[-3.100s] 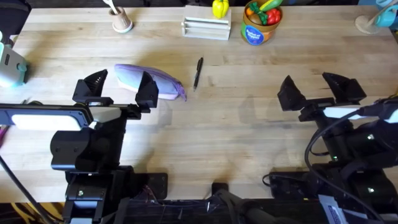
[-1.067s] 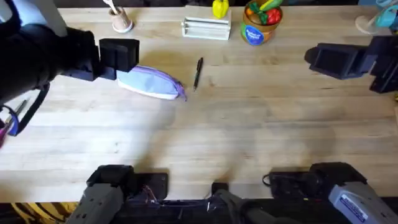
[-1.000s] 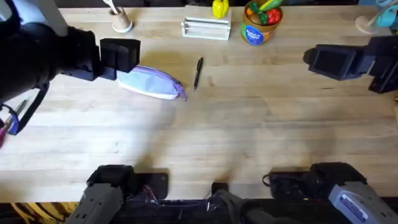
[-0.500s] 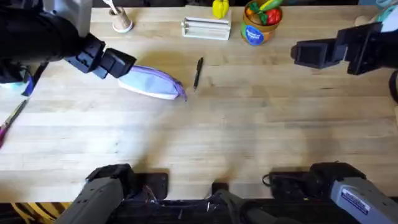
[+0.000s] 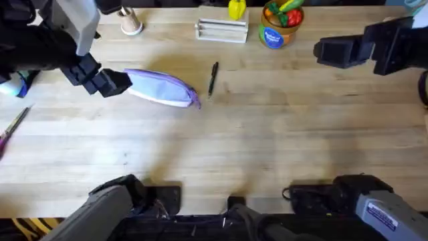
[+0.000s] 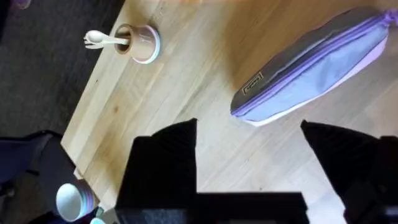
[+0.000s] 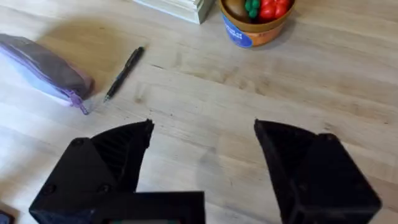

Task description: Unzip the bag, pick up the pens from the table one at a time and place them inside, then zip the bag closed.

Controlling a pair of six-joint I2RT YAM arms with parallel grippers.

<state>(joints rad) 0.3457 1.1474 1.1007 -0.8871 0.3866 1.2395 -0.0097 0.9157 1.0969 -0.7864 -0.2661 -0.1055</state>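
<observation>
The lavender bag (image 5: 164,87) lies zipped on the table (image 5: 267,140), left of centre, and shows in the left wrist view (image 6: 317,65) and the right wrist view (image 7: 43,68). One black pen (image 5: 213,78) lies just right of it, also seen by the right wrist (image 7: 123,73). My left gripper (image 5: 110,82) hovers at the bag's left end, open, nothing between its fingers (image 6: 165,162). My right gripper (image 5: 331,52) is raised over the table's far right, open and empty, well away from the pen.
Along the far edge stand a tan cup with pale sticks (image 5: 130,23), a white rack (image 5: 222,30), a yellow toy (image 5: 236,9) and a tub of toy vegetables (image 5: 280,23). A pale cup (image 6: 73,199) sits at the far left.
My left arm has risen and swung left, to the bag's left end. My right arm rose from its base and moved over the right side. Bag and pen have not moved.
</observation>
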